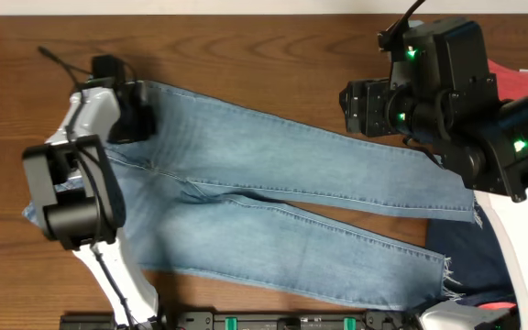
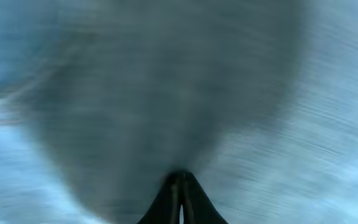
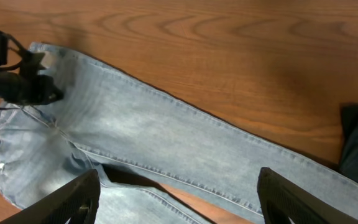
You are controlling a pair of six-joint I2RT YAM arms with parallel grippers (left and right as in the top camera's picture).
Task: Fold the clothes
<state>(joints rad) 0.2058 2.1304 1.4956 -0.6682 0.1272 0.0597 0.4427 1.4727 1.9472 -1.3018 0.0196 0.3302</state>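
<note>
Wood-grain table (image 1: 246, 46) — faded denim jeans (image 1: 282, 165), frayed hems.

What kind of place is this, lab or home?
Likely a robot laundry-folding bench, not a home: left arm and right arm at a wooden table, jeans spread out, more garments beside.

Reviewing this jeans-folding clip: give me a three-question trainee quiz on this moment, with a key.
1. True or false: the right tool stands open above the jeans.
2. Which is shut at the jeans' waist end? A. left tool B. right tool
3. Fill in: the garment at the overhead view's top right edge is coloured ___.
Key: 1 true; 2 A; 3 red.
</note>
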